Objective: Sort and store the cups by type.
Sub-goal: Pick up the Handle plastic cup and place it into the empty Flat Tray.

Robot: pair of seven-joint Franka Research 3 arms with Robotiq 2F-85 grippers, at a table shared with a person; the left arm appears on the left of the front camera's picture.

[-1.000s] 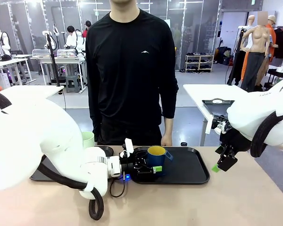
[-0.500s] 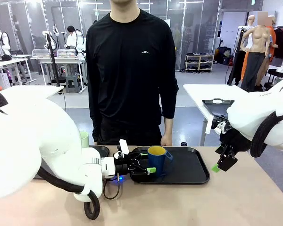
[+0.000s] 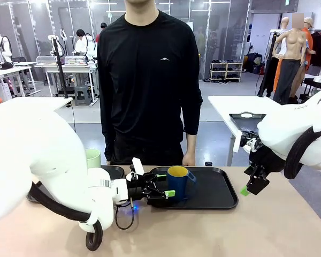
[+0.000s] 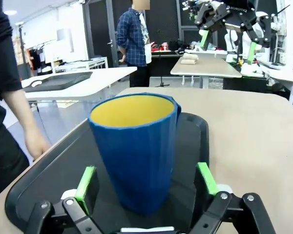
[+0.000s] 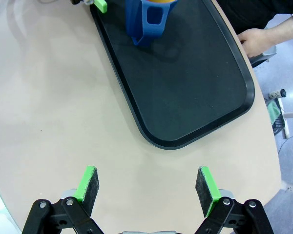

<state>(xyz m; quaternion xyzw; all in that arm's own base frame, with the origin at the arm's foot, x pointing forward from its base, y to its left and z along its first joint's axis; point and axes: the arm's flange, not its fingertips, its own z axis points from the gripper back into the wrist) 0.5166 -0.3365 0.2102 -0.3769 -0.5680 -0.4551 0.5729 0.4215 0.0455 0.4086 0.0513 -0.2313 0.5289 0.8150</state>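
The blue mug (image 3: 180, 182) with a yellow inside stands upright on the black tray (image 3: 214, 190), its handle to the right. My left gripper (image 3: 168, 189) is open around it. In the left wrist view the mug (image 4: 136, 146) stands between the green pads (image 4: 87, 187) with a gap on each side. The pale mint-green tumbler (image 3: 92, 158) stands upright at the far left, partly hidden behind my left arm. My right gripper (image 3: 251, 187) hangs open over bare table right of the tray, and in its wrist view the gripper (image 5: 146, 187) holds nothing.
A second dark tray (image 3: 116, 171) lies at the left by the tumbler. A person stands at the far edge with a hand (image 3: 188, 159) near the black tray's back rim. Bare table lies in front of and right of the tray (image 5: 185, 97).
My left arm has drawn back to the left and its gripper slid a little left along the mug. The mug stays on the tray. My right arm has not moved.
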